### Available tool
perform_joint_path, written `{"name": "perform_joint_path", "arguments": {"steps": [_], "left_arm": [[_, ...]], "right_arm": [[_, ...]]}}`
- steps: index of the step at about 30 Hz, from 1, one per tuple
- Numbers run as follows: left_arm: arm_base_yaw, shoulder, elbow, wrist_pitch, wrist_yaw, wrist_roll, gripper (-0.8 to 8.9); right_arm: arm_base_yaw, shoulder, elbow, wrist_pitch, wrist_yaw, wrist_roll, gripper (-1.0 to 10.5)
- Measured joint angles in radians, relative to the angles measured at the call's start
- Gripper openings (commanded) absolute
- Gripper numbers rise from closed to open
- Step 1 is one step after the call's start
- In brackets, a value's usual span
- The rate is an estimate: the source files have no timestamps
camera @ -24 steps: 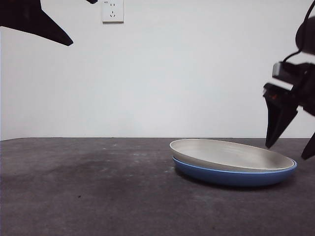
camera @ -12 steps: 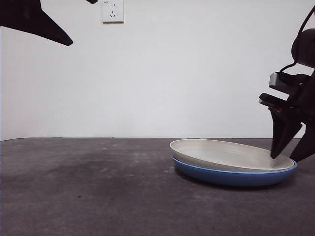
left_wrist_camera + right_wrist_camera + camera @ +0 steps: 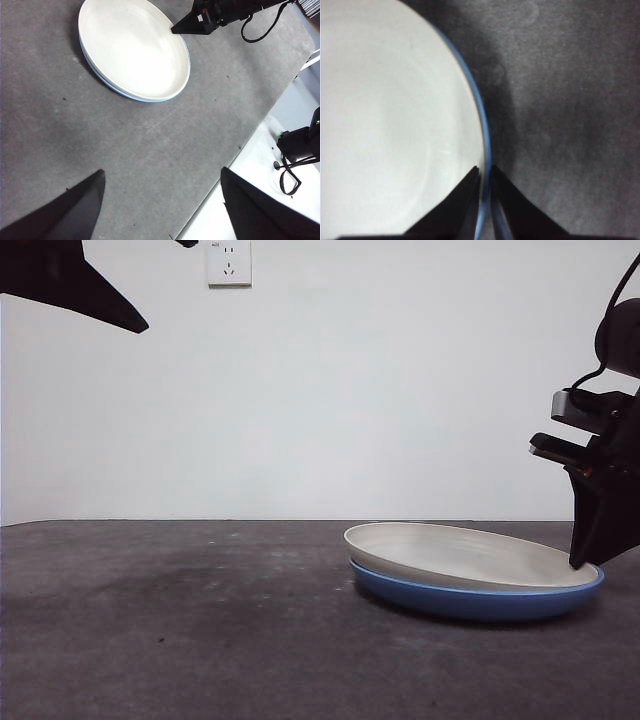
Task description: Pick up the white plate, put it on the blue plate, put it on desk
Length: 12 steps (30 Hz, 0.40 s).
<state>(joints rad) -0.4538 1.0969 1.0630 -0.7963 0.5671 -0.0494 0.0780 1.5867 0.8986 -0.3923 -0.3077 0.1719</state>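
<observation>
The right gripper [image 3: 585, 562] has come lower than a moment ago and is now pinching the rim of the white plate [image 3: 468, 553] at the right edge of the frame, its jaws almost shut. The white plate is sitting a bit tilted inside the blue plate [image 3: 470, 598], low and right on the desk [image 3: 180, 630]. It is looking creamy, round and shallow. The left gripper [image 3: 160, 200] is waiting wide open, holding nothing.
</observation>
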Motion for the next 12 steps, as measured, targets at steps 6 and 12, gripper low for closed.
{"name": "perform_joint_path", "arguments": {"steps": [6, 12], "left_arm": [[0.000, 0.000, 0.000, 0.000, 0.000, 0.000, 3.73], [0.000, 0.000, 0.000, 0.000, 0.000, 0.000, 3.73]], "right_arm": [[-0.005, 0.000, 0.000, 0.005, -0.002, 0.011, 0.1], [-0.016, -0.016, 0.000, 0.023, -0.012, 0.042, 0.1]]}}
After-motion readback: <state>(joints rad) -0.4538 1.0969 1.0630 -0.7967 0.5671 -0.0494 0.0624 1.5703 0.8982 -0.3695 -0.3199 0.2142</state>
